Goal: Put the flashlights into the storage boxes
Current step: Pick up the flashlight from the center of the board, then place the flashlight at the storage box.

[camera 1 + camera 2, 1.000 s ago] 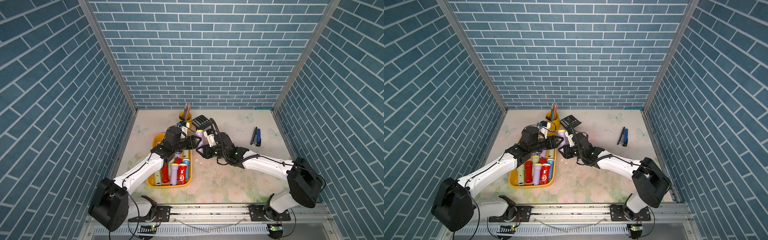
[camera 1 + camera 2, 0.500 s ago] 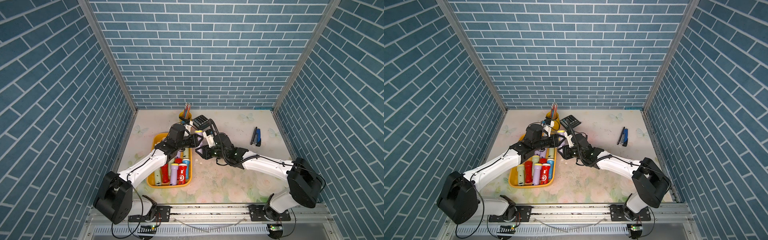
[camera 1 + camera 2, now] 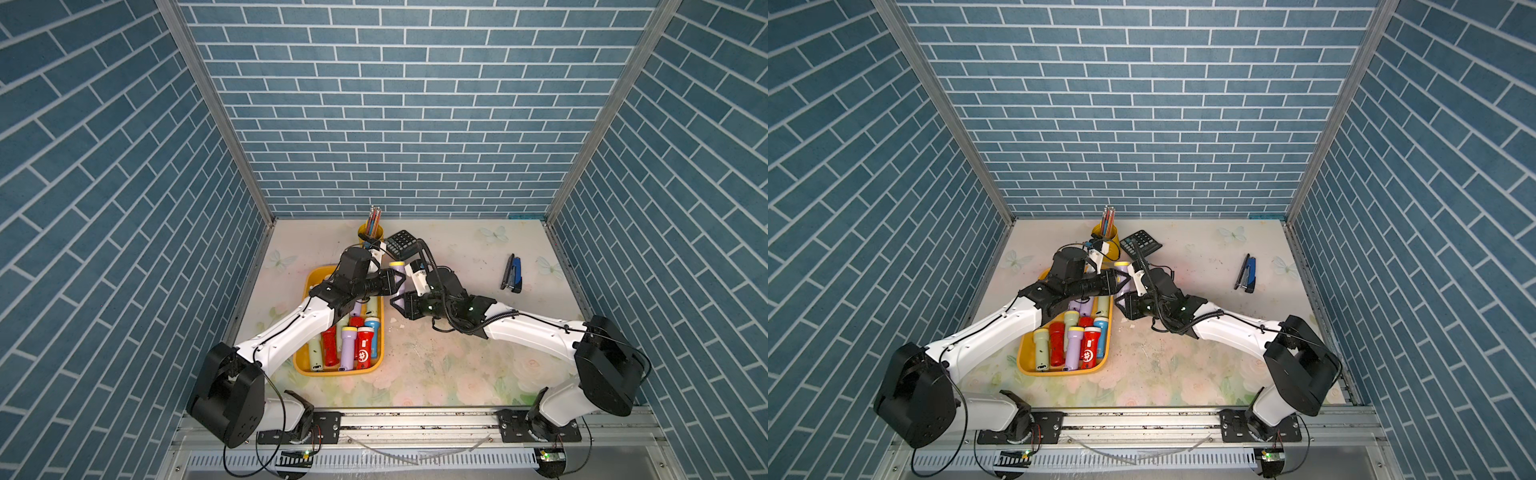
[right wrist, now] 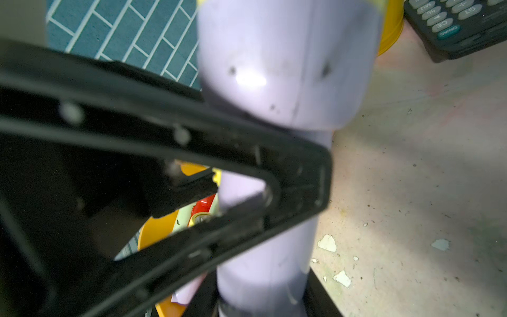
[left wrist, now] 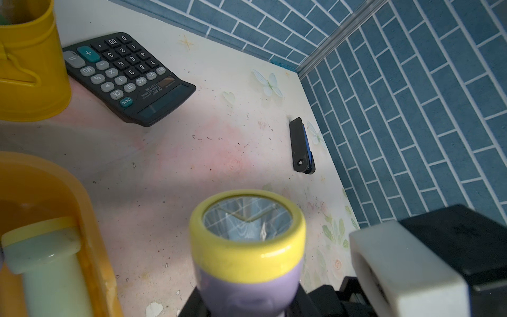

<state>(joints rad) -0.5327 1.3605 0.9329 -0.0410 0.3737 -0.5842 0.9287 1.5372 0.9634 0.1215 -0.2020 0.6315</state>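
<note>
Just beside the far right corner of the orange-yellow tray [image 3: 336,371], you see both arms meet. The tray holds the other flashlights [image 3: 348,347], lying side by side. Your left gripper [image 3: 395,283] reaches across the tray, jaws closed on the neck of the lilac flashlight [image 3: 397,268]. Your right gripper [image 3: 400,305] clamps its lower body. This flashlight sits outside the tray, yellow head pointing away from the right gripper.

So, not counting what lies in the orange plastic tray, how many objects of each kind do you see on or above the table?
Lilac plastic flashlight with a yellow head, held above the table: 1
Black desk calculator: 1
Yellow cylindrical cup holding coloured pencils: 1
Blue-black stapler: 1
Total: 4
</note>
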